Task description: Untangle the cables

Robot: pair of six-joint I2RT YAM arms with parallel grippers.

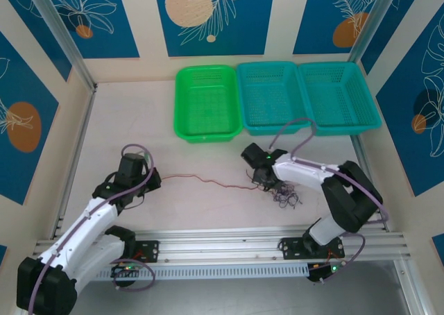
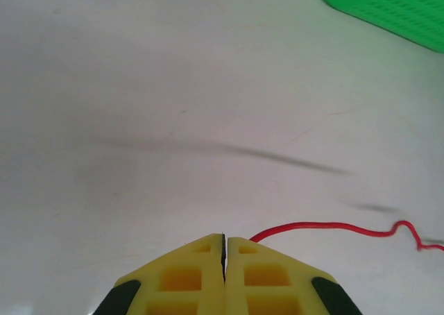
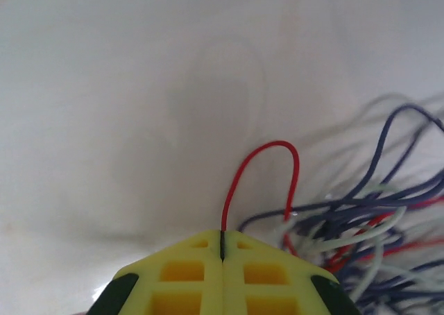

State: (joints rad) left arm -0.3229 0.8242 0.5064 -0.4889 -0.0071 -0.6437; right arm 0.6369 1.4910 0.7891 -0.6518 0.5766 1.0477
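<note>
top view: a red cable [image 1: 201, 180] runs slack in front of the green basket [image 1: 208, 136], from the left gripper [image 1: 151, 180] nearer and left of that basket to the right gripper [image 1: 263, 182] nearer and right of it, with the tangled cables [image 1: 286, 194] just beside the right gripper. left wrist view: the left gripper [image 2: 224, 239] is pinched together, the red cable [image 2: 312, 225] emerging at its tip. right wrist view: the right gripper [image 3: 222, 233] clamps a red cable [image 3: 277, 143] loop beside the tangled cables [image 3: 368, 225].
</note>
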